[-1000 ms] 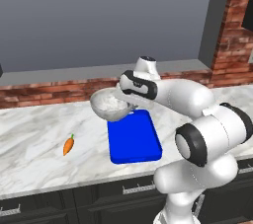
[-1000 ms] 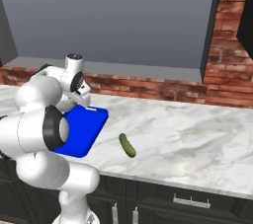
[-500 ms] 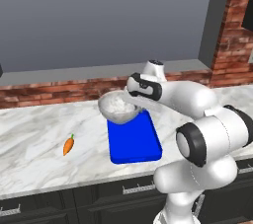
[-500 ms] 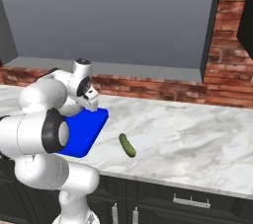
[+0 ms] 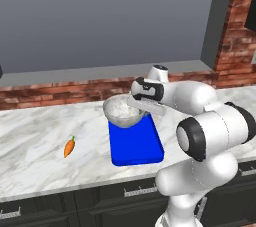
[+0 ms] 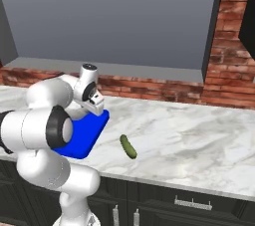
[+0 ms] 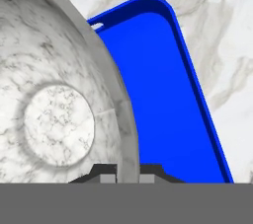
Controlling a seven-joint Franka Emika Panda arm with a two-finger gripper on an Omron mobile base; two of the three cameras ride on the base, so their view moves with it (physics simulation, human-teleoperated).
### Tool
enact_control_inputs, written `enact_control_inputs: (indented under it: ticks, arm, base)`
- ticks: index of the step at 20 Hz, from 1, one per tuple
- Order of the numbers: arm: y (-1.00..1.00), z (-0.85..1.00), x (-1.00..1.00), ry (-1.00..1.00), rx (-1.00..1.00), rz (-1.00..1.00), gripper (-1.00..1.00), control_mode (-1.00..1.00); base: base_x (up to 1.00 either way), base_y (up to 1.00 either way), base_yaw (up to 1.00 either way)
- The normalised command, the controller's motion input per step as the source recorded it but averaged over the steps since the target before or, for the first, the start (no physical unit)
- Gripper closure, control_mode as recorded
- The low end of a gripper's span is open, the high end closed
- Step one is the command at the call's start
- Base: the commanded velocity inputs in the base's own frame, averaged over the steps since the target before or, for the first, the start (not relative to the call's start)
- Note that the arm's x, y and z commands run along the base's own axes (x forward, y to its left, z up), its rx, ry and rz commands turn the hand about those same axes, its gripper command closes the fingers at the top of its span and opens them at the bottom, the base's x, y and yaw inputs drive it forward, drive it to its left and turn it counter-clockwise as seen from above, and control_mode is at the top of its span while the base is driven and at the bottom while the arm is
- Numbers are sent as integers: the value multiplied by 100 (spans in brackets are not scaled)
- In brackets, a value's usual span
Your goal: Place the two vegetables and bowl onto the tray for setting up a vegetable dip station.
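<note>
My gripper (image 5: 141,109) is shut on the right rim of the speckled grey-white bowl (image 5: 123,110), which hangs just above the far end of the blue tray (image 5: 136,146). In the hand view the bowl (image 7: 59,119) fills the left side, its rim pinched between my gripper's (image 7: 128,175) tips, and the tray (image 7: 163,109) lies beneath and to the right. The orange carrot (image 5: 69,147) lies on the counter left of the tray. On the marble to the right of the tray (image 6: 84,135) lies the dark green cucumber (image 6: 128,146).
A brick backsplash (image 5: 60,96) with a grey ledge above it runs along the back of the marble counter (image 6: 189,135). A brick column (image 6: 234,46) stands at the right. Dark cabinet fronts (image 6: 189,202) sit below the counter's front edge.
The arm has carried the bowl to the right and slightly down, from beside the tray's far left corner to over the tray's far end. The carrot and cucumber have stayed put.
</note>
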Motion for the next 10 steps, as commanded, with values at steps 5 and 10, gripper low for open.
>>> enact_control_inputs:
  ticks: [5, 10]
  arm:
    - [-4, -16, 16, 0, 0, 0, 100, -100]
    - [-6, -17, 14, 0, 0, 0, 100, -100]
  base:
    - [0, 0, 0]
    - [0, 0, 0]
